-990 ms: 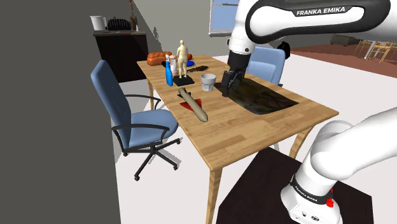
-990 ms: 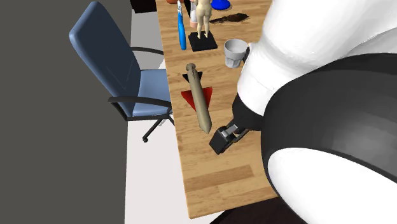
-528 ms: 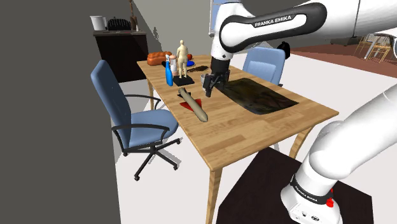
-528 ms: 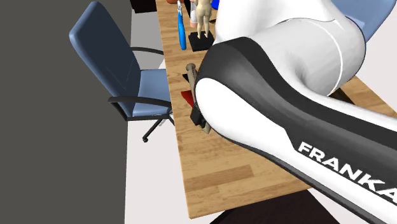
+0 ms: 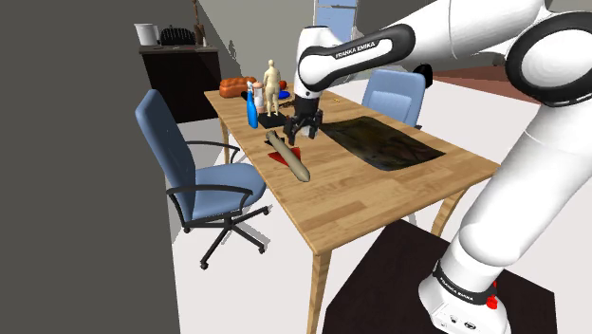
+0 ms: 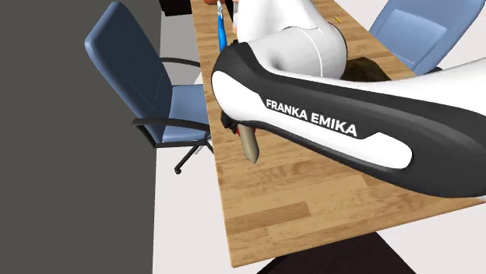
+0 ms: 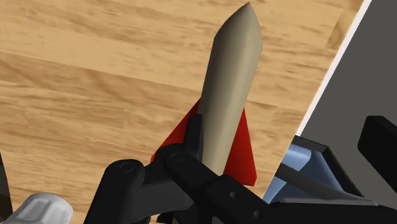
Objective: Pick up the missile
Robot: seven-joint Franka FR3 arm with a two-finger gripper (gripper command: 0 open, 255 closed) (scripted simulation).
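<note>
The missile (image 5: 289,157) is a tan tapered body with red fins, lying flat on the wooden table (image 5: 379,194) near the edge by the blue chair. Its nose (image 6: 250,147) pokes out from under the arm in the second exterior view. My gripper (image 5: 300,132) hovers open just above the missile's tail end, not touching it. In the wrist view the missile (image 7: 230,89) runs away from the gripper beside one black finger (image 7: 184,172), with its red fins (image 7: 240,156) against the table. The other finger (image 7: 382,143) stands far off to the side.
A blue office chair (image 5: 199,176) stands close by the table edge near the missile. Behind the gripper are a tan figurine (image 5: 272,88) on a black base and a blue bottle (image 5: 252,112). A dark mat (image 5: 384,142) covers the table's far side, and a pale cup (image 7: 38,207) sits beside the gripper.
The arm has swung toward the shoulder view's left, from over the dark mat past the cup to above the missile's tail. The missile has not moved.
</note>
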